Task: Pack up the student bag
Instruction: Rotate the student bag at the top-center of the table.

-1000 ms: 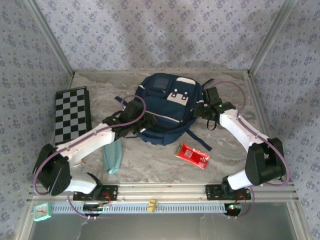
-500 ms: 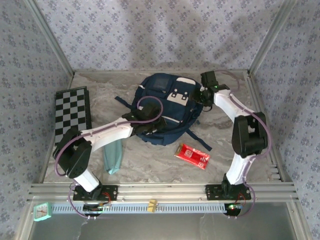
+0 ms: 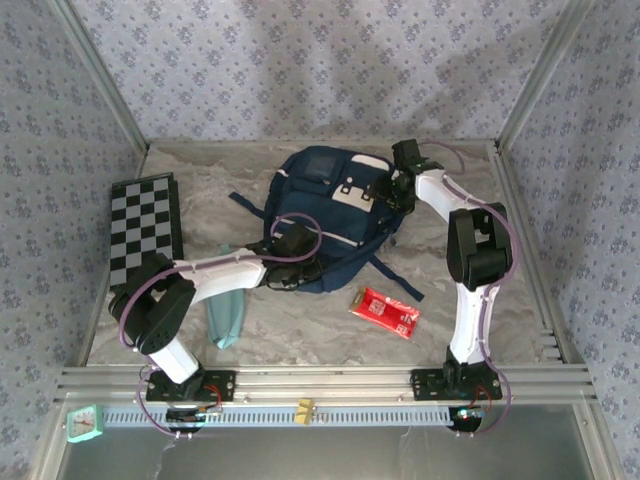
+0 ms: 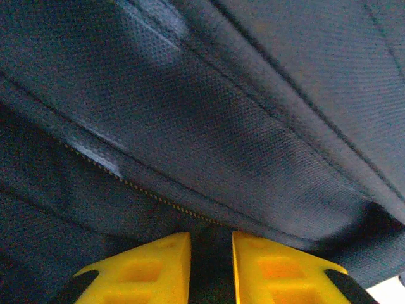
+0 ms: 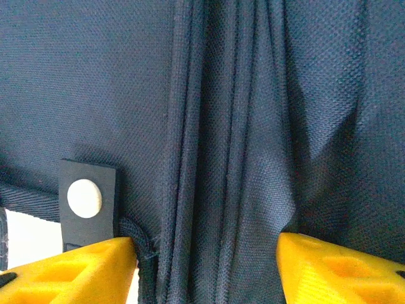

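One student bag (image 3: 335,215), navy with a white panel, lies in the middle of the tabletop (image 3: 470,290), somewhat nearer to the far edge. At its near left side the left gripper (image 3: 290,258) is against the fabric. Its yellow fingers (image 4: 152,266) stand narrow and pinch a dark fold of the bag just below a zipper (image 4: 126,183). At the bag's far right side the right gripper (image 3: 393,190) holds its jaws wide, with pleated navy cloth between them and a white snap button (image 5: 84,197) just beside one finger. A red packet (image 3: 385,310) lies near the bag, toward the near edge. A pale teal pouch (image 3: 226,318) lies partly under the left arm. A checkered board (image 3: 145,230) lies along the left edge.
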